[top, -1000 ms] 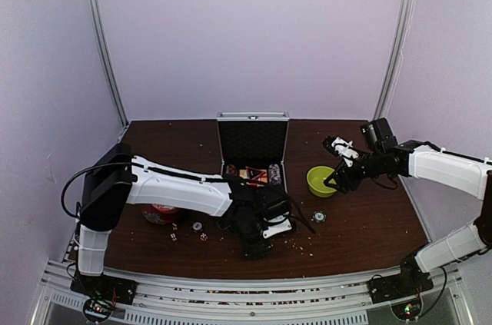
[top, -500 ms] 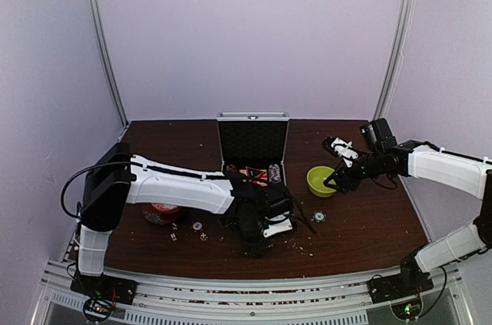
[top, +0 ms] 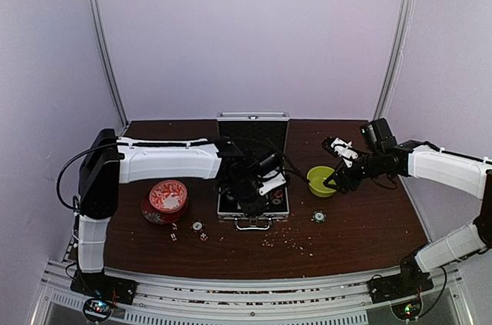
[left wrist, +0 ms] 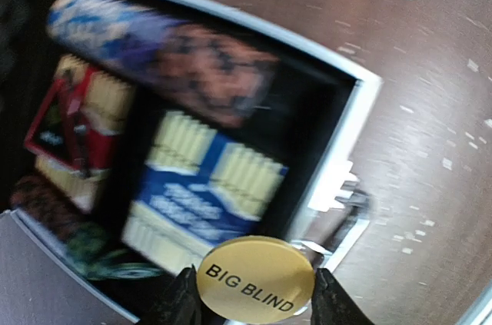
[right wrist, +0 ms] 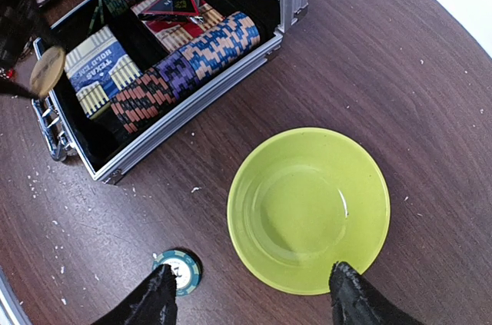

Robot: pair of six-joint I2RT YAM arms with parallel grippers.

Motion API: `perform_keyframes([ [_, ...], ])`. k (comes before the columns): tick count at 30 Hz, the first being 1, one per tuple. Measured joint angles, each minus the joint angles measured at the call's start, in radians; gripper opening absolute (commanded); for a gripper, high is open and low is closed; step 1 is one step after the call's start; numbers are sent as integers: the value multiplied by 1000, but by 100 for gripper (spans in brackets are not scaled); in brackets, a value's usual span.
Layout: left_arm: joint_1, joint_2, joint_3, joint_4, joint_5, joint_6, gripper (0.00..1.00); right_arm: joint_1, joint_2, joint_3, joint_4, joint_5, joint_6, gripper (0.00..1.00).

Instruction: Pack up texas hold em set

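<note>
top external: high, behind bases, faces down-forward, far, whole table | left wrist: close, blurred, looks down past its fingers (left wrist: 184, 298) into open case (left wrist: 350, 121) | right wrist: mid-height, straight down ahead of its fingers (right wrist: 350, 298) | shared by all: case (top: 254, 216), lone chip (right wrist: 179, 270)

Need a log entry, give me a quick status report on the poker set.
Left pincer grips Big Blind button over open case. Right pincer open above green bowl. Stray chip on table.
</note>
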State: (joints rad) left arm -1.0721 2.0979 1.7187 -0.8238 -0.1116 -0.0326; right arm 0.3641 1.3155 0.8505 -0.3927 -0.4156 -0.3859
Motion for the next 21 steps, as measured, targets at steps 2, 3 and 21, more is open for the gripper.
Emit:
perform_keyframes([
  [2,36,0,13,6,-9,-7,44,0,2,0,0,0,0,69],
  [3,54,1,24,8,-13,-11,44,0,3,0,0,0,0,69],
  [21,79,89,77,41,-23,-37,46,0,16,0,-2,0,-6,69],
])
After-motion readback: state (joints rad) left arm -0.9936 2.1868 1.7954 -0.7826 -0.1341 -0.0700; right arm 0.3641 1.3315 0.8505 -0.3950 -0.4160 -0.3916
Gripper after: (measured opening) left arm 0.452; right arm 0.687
